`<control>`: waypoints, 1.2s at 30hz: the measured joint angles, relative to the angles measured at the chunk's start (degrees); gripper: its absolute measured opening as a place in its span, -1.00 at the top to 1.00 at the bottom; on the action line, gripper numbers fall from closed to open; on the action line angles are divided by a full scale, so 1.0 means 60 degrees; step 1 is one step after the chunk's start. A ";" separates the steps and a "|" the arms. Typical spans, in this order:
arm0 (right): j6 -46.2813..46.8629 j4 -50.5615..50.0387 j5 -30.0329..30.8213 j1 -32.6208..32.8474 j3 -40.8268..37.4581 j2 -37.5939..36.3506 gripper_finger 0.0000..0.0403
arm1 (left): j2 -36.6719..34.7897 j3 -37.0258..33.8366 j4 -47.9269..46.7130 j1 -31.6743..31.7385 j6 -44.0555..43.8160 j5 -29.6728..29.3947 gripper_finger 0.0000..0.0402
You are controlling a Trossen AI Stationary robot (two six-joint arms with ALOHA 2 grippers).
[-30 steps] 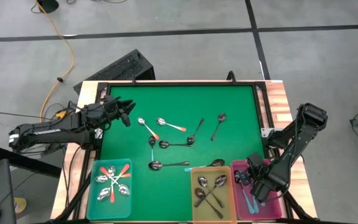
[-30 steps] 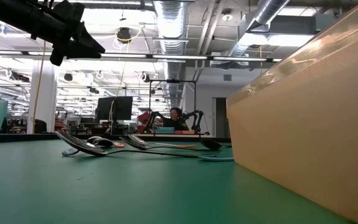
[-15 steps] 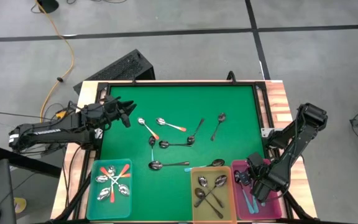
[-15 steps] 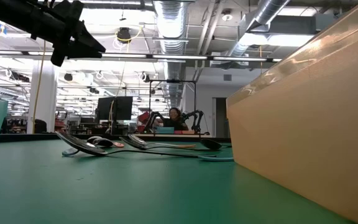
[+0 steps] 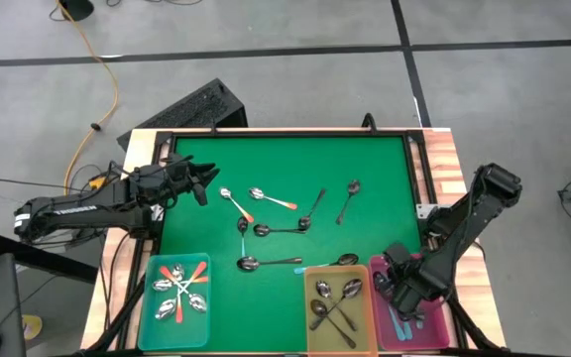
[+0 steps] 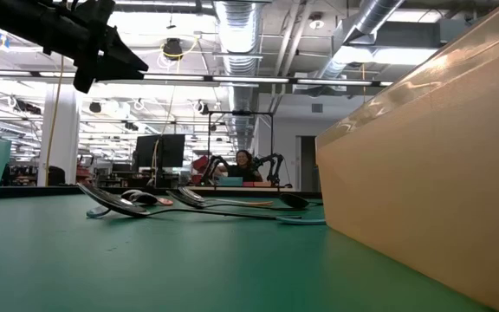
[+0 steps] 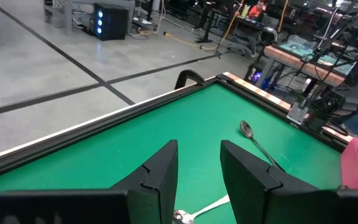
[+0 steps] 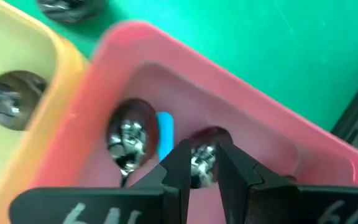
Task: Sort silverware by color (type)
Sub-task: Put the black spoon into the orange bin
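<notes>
Right jaws part-open over pink bin (image 8: 253, 118), nothing between them

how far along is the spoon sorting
Partly done. Orange-handled spoons lie in the teal bin, dark ones in the yellow bin, blue ones in the pink bin. The right hand is over the pink bin, with nothing between its fingers. The left hand hovers empty. About seven spoons are left on the mat.
</notes>
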 joint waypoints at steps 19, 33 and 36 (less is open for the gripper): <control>-0.3157 0.0083 0.1432 -0.1683 0.0529 0.0000 0.59 | -0.0001 -0.0001 0.0200 -0.0004 -0.0251 0.0910 0.48; -0.4083 0.0767 0.1504 -0.1919 0.0550 0.0000 0.59 | -0.0004 -0.0004 0.0208 -0.0004 -0.0357 0.1144 0.48; -0.5126 0.0804 0.1475 -0.2265 0.0816 0.0000 0.59 | -0.0004 -0.0003 0.0282 -0.0001 -0.0357 0.1239 0.48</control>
